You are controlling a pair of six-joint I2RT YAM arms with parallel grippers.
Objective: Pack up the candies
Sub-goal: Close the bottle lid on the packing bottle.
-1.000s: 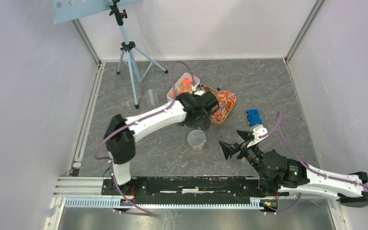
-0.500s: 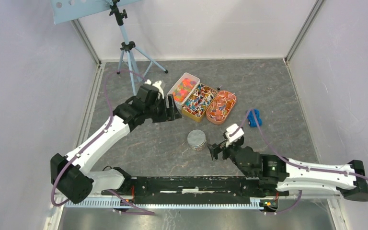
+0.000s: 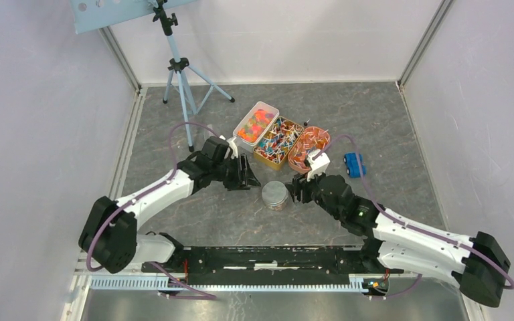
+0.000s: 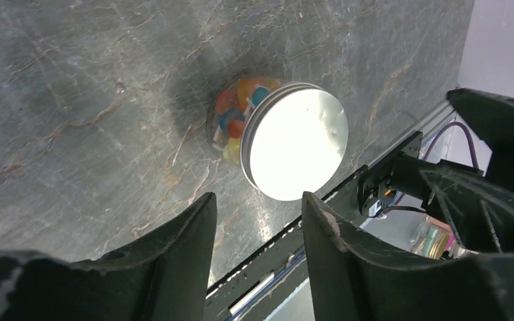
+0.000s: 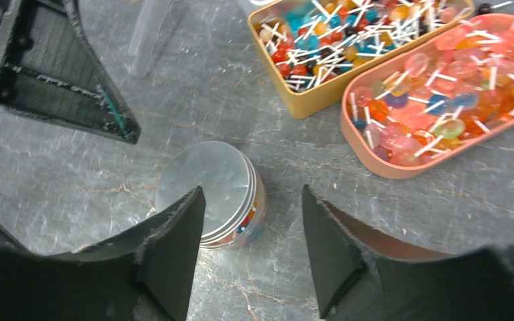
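Where they lie, candies (image 5: 415, 100) look multicoloured.

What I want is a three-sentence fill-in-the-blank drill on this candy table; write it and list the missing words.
1. Beyond the lidded jar stand ___ open trays of candies.
2. The toy car to the right of the trays is coloured ___.
3. The left pincer and the right pincer are both open and empty, with the jar standing ___ them.
Missing words: three; blue; between.
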